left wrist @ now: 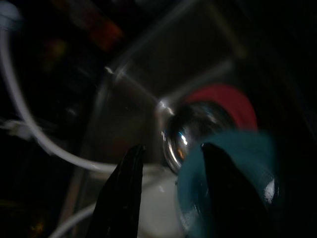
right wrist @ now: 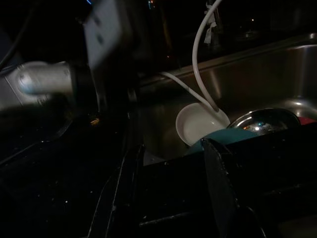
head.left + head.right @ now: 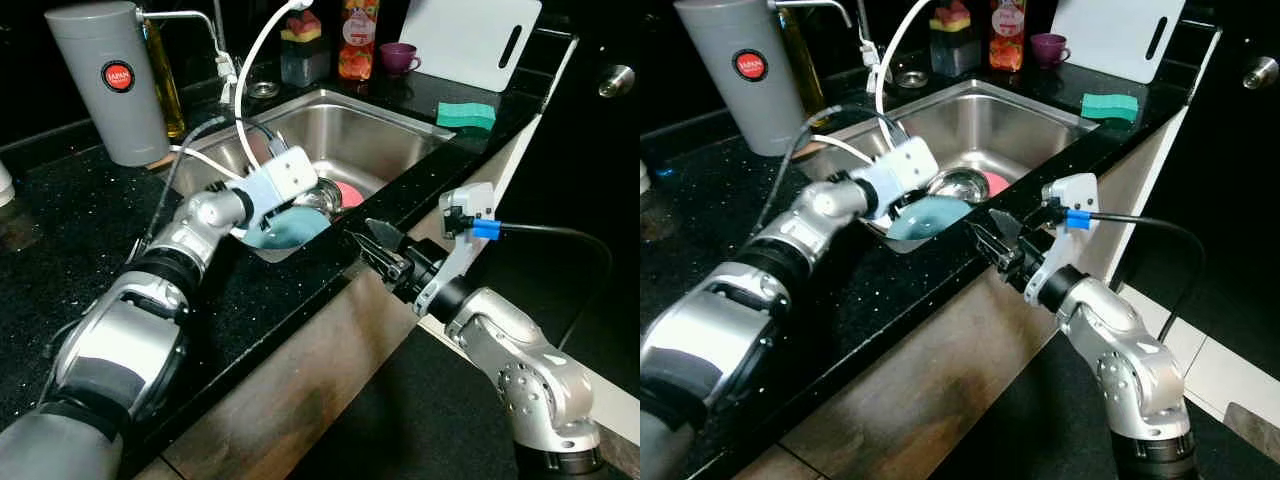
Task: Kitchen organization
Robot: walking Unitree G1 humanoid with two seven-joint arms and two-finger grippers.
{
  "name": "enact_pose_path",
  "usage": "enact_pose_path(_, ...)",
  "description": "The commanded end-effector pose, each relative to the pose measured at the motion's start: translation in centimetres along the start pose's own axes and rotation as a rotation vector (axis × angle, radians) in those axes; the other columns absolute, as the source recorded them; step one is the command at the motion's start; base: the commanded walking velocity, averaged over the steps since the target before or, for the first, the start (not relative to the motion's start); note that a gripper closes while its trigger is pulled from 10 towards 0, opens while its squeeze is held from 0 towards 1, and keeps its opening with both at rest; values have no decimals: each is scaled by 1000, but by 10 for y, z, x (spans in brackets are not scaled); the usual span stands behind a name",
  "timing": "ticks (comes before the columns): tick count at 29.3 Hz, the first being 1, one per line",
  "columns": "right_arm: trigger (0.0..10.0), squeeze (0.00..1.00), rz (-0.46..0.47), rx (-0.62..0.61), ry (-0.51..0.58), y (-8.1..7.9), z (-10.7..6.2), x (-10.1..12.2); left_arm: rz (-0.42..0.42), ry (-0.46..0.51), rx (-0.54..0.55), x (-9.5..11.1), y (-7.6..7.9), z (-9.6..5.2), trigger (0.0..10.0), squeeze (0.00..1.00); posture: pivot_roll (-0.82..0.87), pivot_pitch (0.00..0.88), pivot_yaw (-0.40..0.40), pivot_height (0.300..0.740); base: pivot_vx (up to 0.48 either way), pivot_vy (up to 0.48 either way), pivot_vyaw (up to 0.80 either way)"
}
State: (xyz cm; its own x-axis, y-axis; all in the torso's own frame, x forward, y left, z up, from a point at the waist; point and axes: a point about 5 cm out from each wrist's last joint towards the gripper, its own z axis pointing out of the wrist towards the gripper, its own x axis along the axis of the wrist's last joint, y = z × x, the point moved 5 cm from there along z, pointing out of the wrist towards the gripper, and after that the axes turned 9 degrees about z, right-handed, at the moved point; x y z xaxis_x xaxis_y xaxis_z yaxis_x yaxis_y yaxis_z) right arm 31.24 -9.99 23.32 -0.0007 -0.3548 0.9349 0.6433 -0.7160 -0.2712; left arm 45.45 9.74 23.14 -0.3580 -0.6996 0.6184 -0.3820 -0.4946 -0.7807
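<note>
Steel sink (image 3: 385, 140) held teal bowl (image 3: 290, 228), steel bowl (image 3: 322, 193), red plate (image 3: 349, 193). Left gripper (image 1: 171, 191) reached in, fingers spread astride teal bowl's rim, nothing clamped. Right gripper (image 3: 378, 247) open at counter edge. Risk — glossy, tilted teal bowl slipping, clattering against steel.

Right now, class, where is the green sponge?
In the head views, the green sponge lies on the black counter at the sink's far right corner, just in front of the white cutting board.
</note>
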Motion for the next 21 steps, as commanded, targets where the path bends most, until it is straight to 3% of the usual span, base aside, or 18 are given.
enact_pose_path(1, 10000, 0, 6, 19, -5, -2, 2, -1, -38, 28, 48, -1, -15, -7, 10000, 0, -24, 0, 34, 740, 0, 0, 0)
enact_pose_path(4, 10000, 0, 10, 32, -9, -3, 5, -2, 67, 15, 47, -8, -19, -16, 10000, 0, -8, 0, 24, 740, 0, 0, 0)
enact_pose_path(7, 10000, 0, 11, 42, -11, -5, 7, -3, 117, 9, 35, -13, -19, -20, 10000, 0, -6, 0, 23, 740, 0, 0, 0)
enact_pose_path(10, 10000, 0, 12, 52, -10, -7, 9, -3, 14, 43, 108, -15, -36, -35, 10000, 0, -2, 0, 20, 740, 0, 0, 0)
enact_pose_path(11, 10000, 0, 12, 52, -10, -7, 9, -3, 14, 43, 108, -15, -36, -35, 10000, 0, -2, 0, 20, 740, 0, 0, 0)
enact_pose_path(14, 10000, 0, 11, 54, -14, -6, 8, -4, -88, -23, 207, -34, -51, -58, 10000, 0, 15, 0, 9, 740, 0, 0, 0)
enact_pose_path(19, 10000, 0, 10, 63, -27, -6, 9, -6, -138, -174, 260, -65, -41, -85, 10000, 0, 36, 0, -1, 740, 0, 0, 0)
enact_pose_path(20, 10000, 0, 9, 69, -34, -7, 10, -8, -189, -214, 287, -72, -37, -94, 10000, 0, 44, 0, -5, 740, 0, 0, 0)
enact_pose_path(21, 10000, 0, -8, 80, -55, -8, 10, -11, -292, -236, 291, -74, -26, -102, 10000, 0, 44, 0, -5, 740, 0, 0, 0)
